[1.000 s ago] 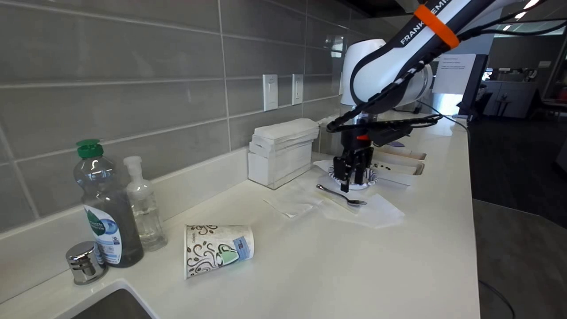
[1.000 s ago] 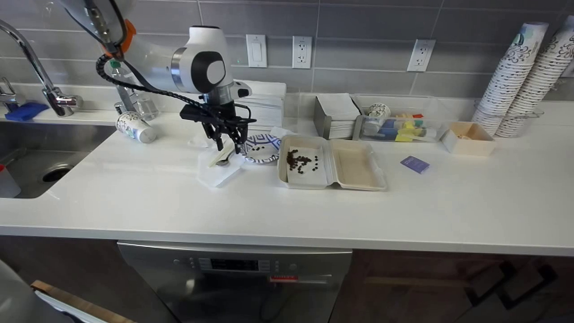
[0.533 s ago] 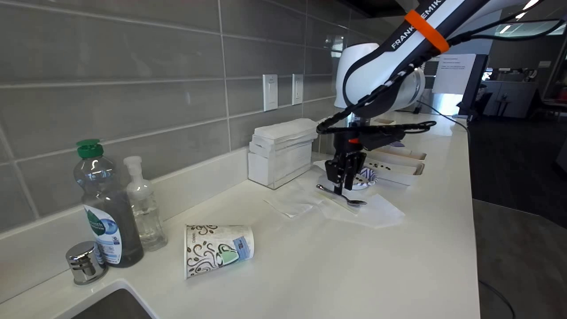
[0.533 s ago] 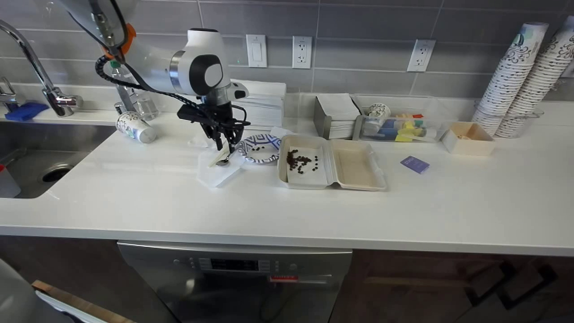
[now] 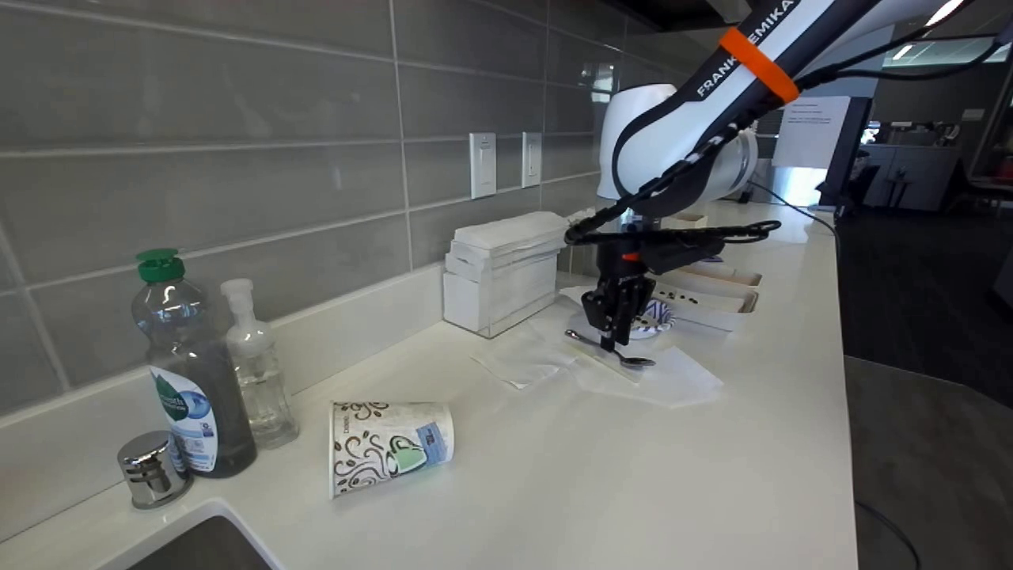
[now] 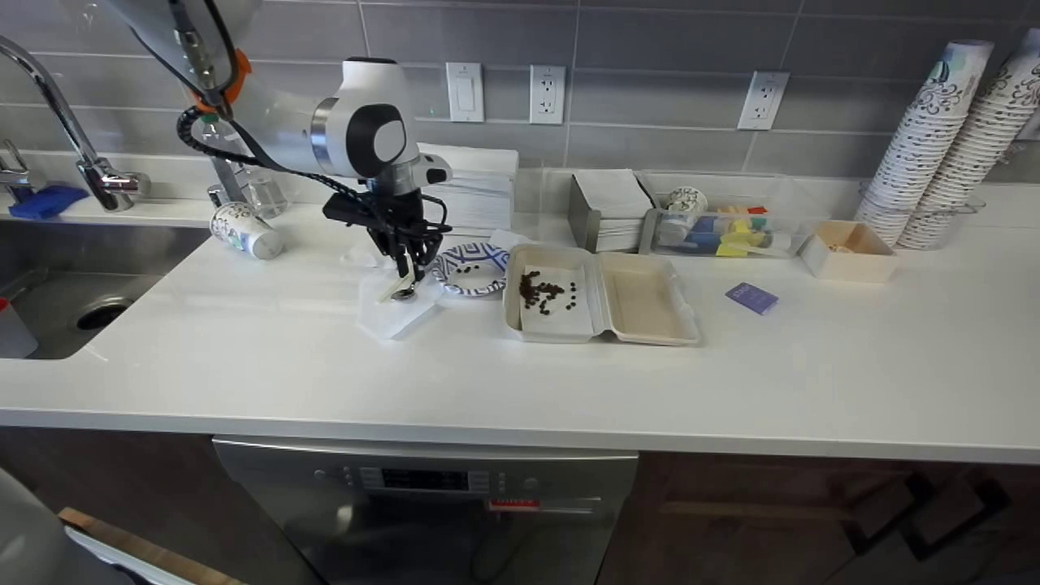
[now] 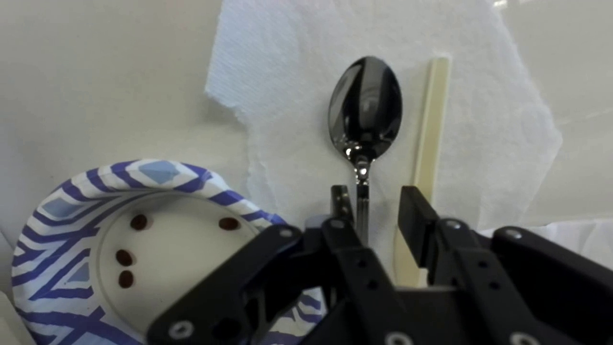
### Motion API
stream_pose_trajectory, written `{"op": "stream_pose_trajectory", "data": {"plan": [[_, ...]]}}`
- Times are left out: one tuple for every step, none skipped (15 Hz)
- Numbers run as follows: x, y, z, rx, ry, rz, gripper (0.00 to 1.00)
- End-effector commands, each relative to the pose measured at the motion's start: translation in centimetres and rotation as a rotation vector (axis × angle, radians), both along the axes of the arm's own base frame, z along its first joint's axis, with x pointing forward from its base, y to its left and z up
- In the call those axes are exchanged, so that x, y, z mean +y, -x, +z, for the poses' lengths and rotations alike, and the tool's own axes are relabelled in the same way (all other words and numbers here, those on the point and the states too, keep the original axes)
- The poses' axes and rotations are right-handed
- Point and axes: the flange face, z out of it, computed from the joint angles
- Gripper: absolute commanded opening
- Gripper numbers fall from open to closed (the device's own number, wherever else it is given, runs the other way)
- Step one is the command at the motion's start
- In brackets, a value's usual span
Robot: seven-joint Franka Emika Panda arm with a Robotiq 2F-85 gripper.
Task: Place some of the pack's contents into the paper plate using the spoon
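Below the near edge of the white table [image 6: 569, 382], a metal-fronted dishwasher [image 6: 431, 520] toward the left and dark cabinet doors [image 6: 756, 528] toward the right. Farther in, on the table, a pack [image 6: 601, 296] unfolded flat, with small dark pieces [image 6: 530, 290] scattered over white paper [image 6: 561, 323] in the left half. Well apart to the right, a purple card [image 6: 751, 298]; well apart to the left, a metal sink [image 6: 138, 260].

Between sink and pack, a white napkin [image 7: 301, 134], and on it the spoon [image 7: 365, 110], bowl near, handle running far. Just left of the spoon, a pale flat stick [image 7: 431, 129]. Right of the spoon and just beside the pack, the paper plate [image 7: 179, 261], patterned in blue, with at least four dark pieces [image 7: 125, 258] inside. At the spoon's handle, the end effector [image 7: 376, 203], pointing down, fingers [image 7: 415, 218] apart, with the handle between them in the wrist view; touch or gap, impossible to tell.

Farther back, left, a patterned cup [image 5: 392, 447] lying on its side in both exterior views, then a green-capped bottle [image 5: 198, 388] and a clear pump bottle [image 5: 261, 380]. Rightward, along the far side: a stack of white paper towels [image 6: 481, 191], a grey holder [image 6: 582, 215] with sheets [image 6: 619, 219], a clear bin [image 6: 788, 223] of coloured items [image 6: 734, 240], a tan box [image 6: 849, 264] and two leaning stacks of cups [image 6: 925, 146]. Farthest, a grey tiled wall [image 6: 658, 106].
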Motion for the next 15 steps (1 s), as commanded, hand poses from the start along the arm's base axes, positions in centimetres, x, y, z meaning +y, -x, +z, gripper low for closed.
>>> {"op": "stream_pose_trajectory", "data": {"plan": [[-0.2, -0.1, -0.7, -0.018, 0.019, -0.012, 0.3], [-0.2, -0.1, -0.8, -0.02, 0.017, -0.012, 0.28], [-0.2, -0.2, -0.9, -0.023, 0.016, -0.013, 0.28], [-0.2, -0.2, -0.9, -0.027, 0.016, -0.011, 0.24], [-0.2, -0.2, -1.0, -0.031, 0.021, -0.008, 0.24], [-0.2, -0.3, -1.2, -0.036, 0.023, -0.005, 0.22], [-0.2, -0.3, -1.3, -0.04, 0.025, -0.003, 0.23], [-0.2, -0.3, -1.5, -0.043, 0.026, -0.001, 0.2], [-0.3, -0.3, -1.7, -0.042, 0.028, -0.002, 0.2], [-0.3, -0.3, -1.9, -0.042, 0.028, -0.002, 0.21], [-0.3, -0.3, -2.1, -0.043, 0.026, -0.002, 0.22], [-0.3, -0.3, -2.2, -0.045, 0.023, -0.001, 0.22], [-0.3, -0.3, -2.3, -0.044, 0.022, -0.001, 0.21], [-0.3, -0.3, -2.5, -0.045, 0.02, 0.001, 0.2], [-0.3, -0.3, -2.6, -0.046, 0.02, 0.002, 0.17]]}}
